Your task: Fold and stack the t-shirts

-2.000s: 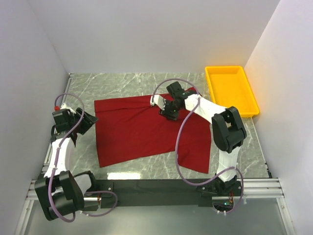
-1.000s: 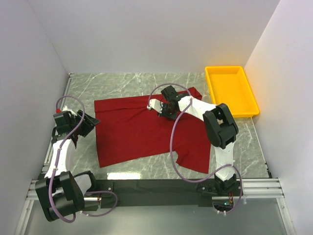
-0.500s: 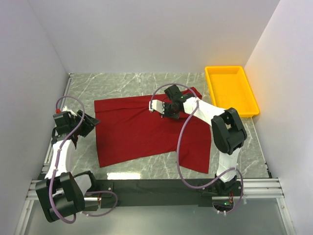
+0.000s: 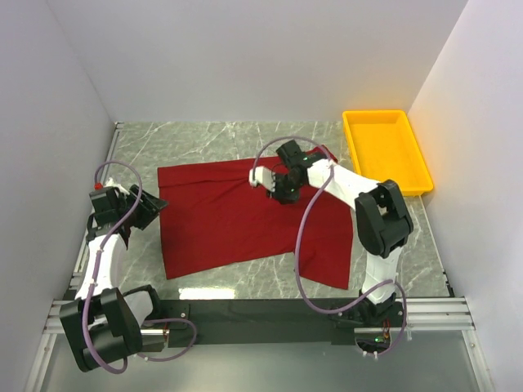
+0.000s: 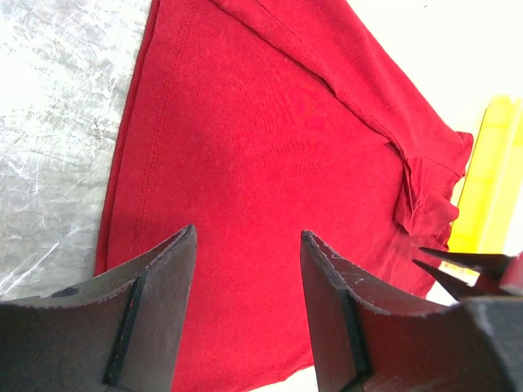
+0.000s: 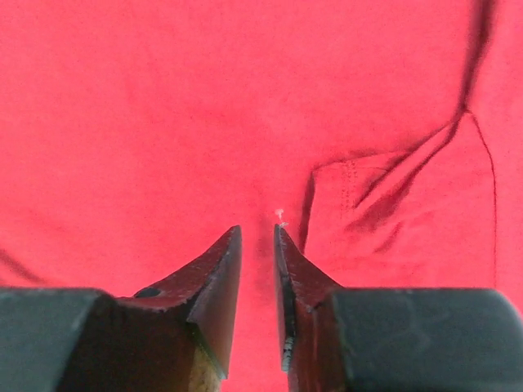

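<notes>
Veined marble table [image 4: 212, 139] bears a creased red t-shirt [image 4: 221, 216] (soft knit); left gripper [image 5: 248, 234] gapes empty, right gripper [image 6: 257, 229] barely parted.

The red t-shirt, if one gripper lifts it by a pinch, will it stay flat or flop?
Probably flop: the t-shirt lies limp with soft creases. Likely light, since it looks like thin cloth. Pushed, it would probably bunch up rather than slide whole.

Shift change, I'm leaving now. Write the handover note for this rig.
Left gripper: open, empty, beside the left edge of the dark red short-sleeved cloth t-shirt.
Right gripper: jaws a narrow gap apart, nothing visibly pinched, low over the shirt near its far edge.
Shirt lies spread out on the grey marble table; yellow plastic tray far right.
Done: far side folded inward. Left: finish folding, stack.
</notes>
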Robot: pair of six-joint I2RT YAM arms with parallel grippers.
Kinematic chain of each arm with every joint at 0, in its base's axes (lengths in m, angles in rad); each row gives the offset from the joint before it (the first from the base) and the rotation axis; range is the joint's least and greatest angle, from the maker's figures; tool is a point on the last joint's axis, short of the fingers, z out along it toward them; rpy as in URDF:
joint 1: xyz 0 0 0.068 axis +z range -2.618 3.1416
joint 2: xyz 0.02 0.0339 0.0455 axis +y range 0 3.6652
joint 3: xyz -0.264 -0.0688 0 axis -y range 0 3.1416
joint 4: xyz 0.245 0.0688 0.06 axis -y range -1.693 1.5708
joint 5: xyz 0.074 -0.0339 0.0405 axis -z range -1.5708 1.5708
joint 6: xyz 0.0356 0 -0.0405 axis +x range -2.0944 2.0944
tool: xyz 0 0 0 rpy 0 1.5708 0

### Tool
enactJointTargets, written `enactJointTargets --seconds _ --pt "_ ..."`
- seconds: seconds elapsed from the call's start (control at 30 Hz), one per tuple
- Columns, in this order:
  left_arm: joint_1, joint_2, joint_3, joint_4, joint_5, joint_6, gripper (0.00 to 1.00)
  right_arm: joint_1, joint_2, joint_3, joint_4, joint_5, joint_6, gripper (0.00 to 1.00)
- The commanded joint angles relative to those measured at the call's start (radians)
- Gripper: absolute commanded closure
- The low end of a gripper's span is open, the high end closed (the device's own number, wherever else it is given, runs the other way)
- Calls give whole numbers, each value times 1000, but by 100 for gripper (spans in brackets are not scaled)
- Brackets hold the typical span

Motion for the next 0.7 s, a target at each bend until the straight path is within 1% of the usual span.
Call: enactJointTargets --seconds 0.0,0.03,0.07,0.1,0.13,0.17,0.23,0.27,0.33,0.37,0.43,0.47,0.6,0.67 --pt "7 -37 17 2 19 -5 41 -93 -87 104 -51 -180 176 70" --pt "8 -41 26 -19 31 -9 40 -116 -105 104 -82 -206 199 67" --pt "8 -49 29 -35 39 -17 40 -136 -151 72 -93 -229 215 66" --pt "10 -52 32 -50 48 -38 39 -150 -180 40 -102 -237 221 65" --pt "8 -52 38 -100 54 -54 39 -181 -248 0 -116 -225 215 63" --pt "10 -49 38 -125 65 -69 39 -195 -285 -92 -119 -216 204 61" --pt "10 -42 29 -214 71 -112 39 -244 -390 -192 -122 -179 158 58" --pt "10 -40 21 -245 73 -126 39 -267 -423 -282 -123 -167 143 57" --pt "10 -38 -6 -288 85 -166 39 -316 -490 -353 -140 -129 108 56" --pt "10 -40 -14 -332 90 -170 39 -377 -507 -400 -152 -122 91 56" --pt "8 -54 -22 -375 82 -174 39 -434 -558 -450 -175 -107 40 55" --pt "10 -58 -23 -394 76 -175 39 -481 -570 -491 -183 -102 20 55" --pt "5 -74 -29 -495 27 -184 38 -541 -601 -575 -186 -59 -32 53" --pt "-10 -57 -31 -524 2 -190 38 -570 -593 -606 -151 -49 -14 53"
